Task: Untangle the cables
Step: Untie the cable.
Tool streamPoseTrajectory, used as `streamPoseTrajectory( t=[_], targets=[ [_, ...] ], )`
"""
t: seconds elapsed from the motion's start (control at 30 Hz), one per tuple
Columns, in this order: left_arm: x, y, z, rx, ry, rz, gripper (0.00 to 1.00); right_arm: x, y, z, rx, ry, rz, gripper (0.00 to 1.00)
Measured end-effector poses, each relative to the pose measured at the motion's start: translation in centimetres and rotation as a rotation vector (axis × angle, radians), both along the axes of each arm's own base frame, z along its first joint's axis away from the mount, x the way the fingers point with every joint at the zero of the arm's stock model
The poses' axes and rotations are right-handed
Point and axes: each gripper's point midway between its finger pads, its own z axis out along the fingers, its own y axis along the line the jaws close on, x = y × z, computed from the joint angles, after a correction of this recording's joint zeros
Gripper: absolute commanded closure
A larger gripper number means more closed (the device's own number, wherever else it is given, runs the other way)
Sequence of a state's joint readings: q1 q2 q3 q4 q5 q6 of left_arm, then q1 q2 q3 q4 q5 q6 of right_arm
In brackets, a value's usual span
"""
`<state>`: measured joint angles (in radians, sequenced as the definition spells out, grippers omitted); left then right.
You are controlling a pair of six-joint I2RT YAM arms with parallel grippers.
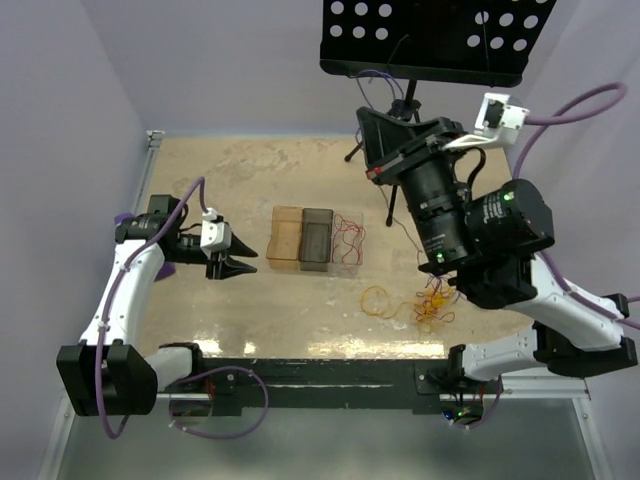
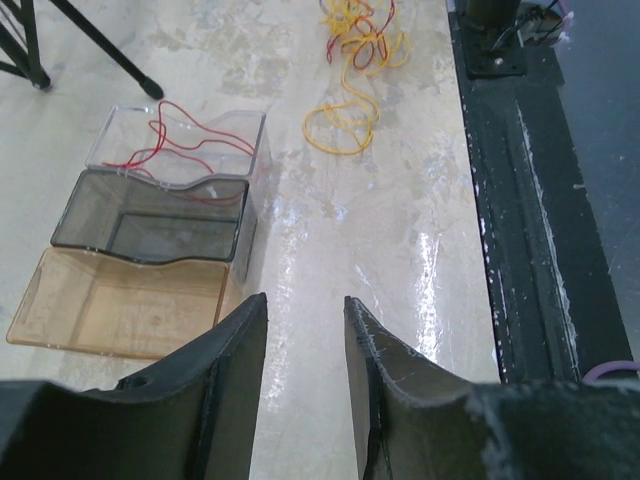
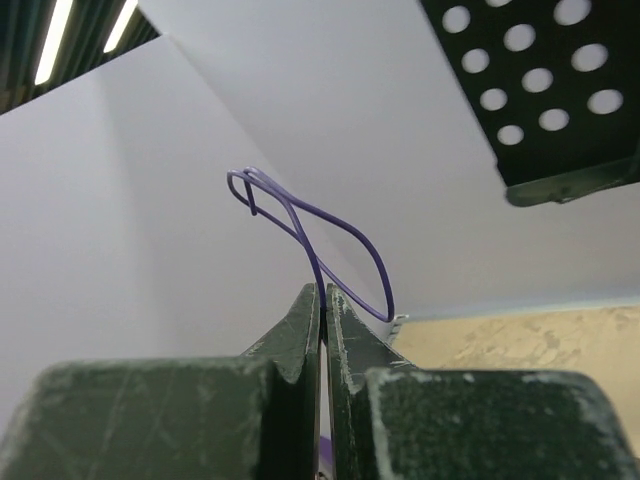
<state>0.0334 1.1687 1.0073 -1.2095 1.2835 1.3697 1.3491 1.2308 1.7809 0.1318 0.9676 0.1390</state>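
left: my left claw (image 2: 304, 300) released, jaws apart, nothing between them, just left of the row of three plastic trays (image 1: 283, 237) (amber, smoky grey, clear).
tray wire: thin red wire (image 1: 350, 235) lies in the clear tray, right end of that row.
loop: thin yellow wire loop (image 1: 378, 300) flat on the beige table (image 1: 250, 180), right of the trays, nearer my bases.
tangle: tangle of yellow, orange and red wires (image 1: 432, 308) just right of that loop, further from the trays.
right: my right claw (image 3: 322, 295) clenched on a thin dark purple wire (image 3: 320, 215), held up high, on the far side of the trays.
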Motion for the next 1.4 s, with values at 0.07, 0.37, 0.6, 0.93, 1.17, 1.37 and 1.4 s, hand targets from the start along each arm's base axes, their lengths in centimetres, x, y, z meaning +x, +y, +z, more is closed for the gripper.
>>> streamPoseTrajectory(
  t=[0.07, 0.37, 0.6, 0.93, 1.17, 1.37, 1.4],
  targets=[
    [-0.3, -0.3, 0.7, -0.018, -0.007, -0.009, 0.55, -0.1, 1.8, 0.6, -0.003, -0.017, 0.042, 1.0],
    [-1.9, -1.5, 1.3, -0.072, 0.039, -0.063, 0.44, -2.6, 5.3, 8.5, 0.156, -0.176, 0.254, 1.0],
    [-2.3, -2.6, 4.4, -0.136, 0.038, -0.102, 0.02, -4.3, 6.1, 10.5, 0.221, -0.238, 0.358, 1.0],
    [-4.3, -5.2, 5.5, -0.162, 0.137, -0.225, 0.0, -3.3, 14.8, 1.6, 0.07, -0.124, 0.45, 1.0],
    [-3.9, -6.2, 4.5, -0.154, 0.205, -0.265, 0.06, -3.3, 17.6, -0.1, 0.044, -0.107, 0.493, 1.0],
    [-2.9, -6.5, 4.5, -0.154, 0.209, -0.268, 0.22, -3.7, 16.4, 0.9, 0.097, -0.118, 0.5, 1.0],
    [-2.6, -6.5, 4.5, -0.153, 0.212, -0.268, 0.32, -3.7, 16.1, 0.9, 0.103, -0.119, 0.501, 1.0]
  ],
)
